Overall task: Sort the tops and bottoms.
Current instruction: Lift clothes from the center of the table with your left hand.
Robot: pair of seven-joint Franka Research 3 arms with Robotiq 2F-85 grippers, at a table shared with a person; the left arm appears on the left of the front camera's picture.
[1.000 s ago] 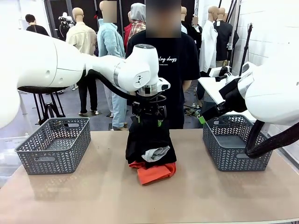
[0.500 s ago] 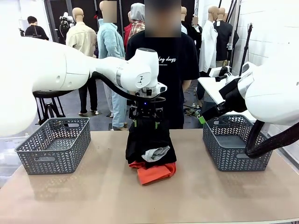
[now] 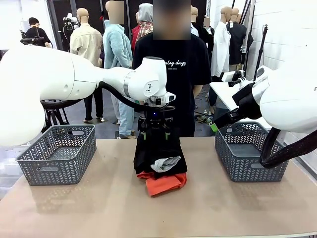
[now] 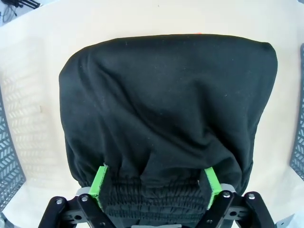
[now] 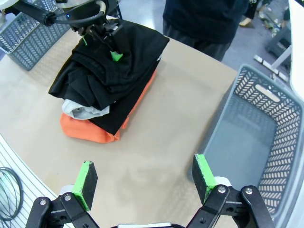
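Left gripper (image 4: pixel 155 183) wide, astride waistband (image 4: pixel 152 209) at 12 o'clock end of black bottoms (image 4: pixel 166 104); long axis 12–6; right gripper (image 5: pixel 145 178) wide, farther off.

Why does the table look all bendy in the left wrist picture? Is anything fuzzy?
Left wrist view: the wide lens bends the table edge; the black garment is so dark its folds show faintly. Front view: the left arm, near the camera, looks huge and bright. Right wrist view: sharp throughout.

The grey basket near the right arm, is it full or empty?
Empty. The right wrist view looks down into the grey basket, and the floor inside it is bare, with nothing lying on it.
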